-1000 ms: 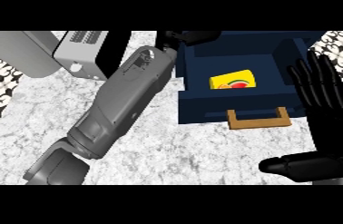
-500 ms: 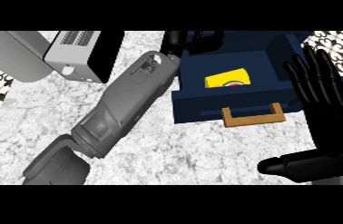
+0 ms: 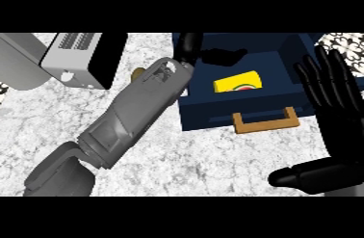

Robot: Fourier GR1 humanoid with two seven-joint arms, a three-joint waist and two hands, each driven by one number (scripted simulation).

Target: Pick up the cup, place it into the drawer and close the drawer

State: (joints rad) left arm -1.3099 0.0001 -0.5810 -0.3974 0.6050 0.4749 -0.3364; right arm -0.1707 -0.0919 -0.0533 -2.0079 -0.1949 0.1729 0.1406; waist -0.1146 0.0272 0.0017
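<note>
- A grey and white appliance (image 3: pixel 74 59) stood at the far left of the surface (image 3: pixel 185 155), well apart from the task's things.
- The left forearm (image 3: pixel 128 121) ran from the near left up to the drawer's far left corner. The left hand (image 3: pixel 220 56) hung over that corner with fingers uncurled and held nothing.
- The drawer (image 3: pixel 206 114) was pulled out. It was judged stiff and free-sliding.
- The cup (image 3: pixel 238 83), yellow, lay inside the drawer, apart from both hands. It was judged light, rigid and smooth-walled, so any re-grasp should close around its side wall.
- The handle (image 3: pixel 265 125), tan, projected from the drawer's near face. That face or the handle was judged the place to push for closing.
- The right hand (image 3: pixel 334 102) rested at the right edge, fingers straight, holding nothing.
</note>
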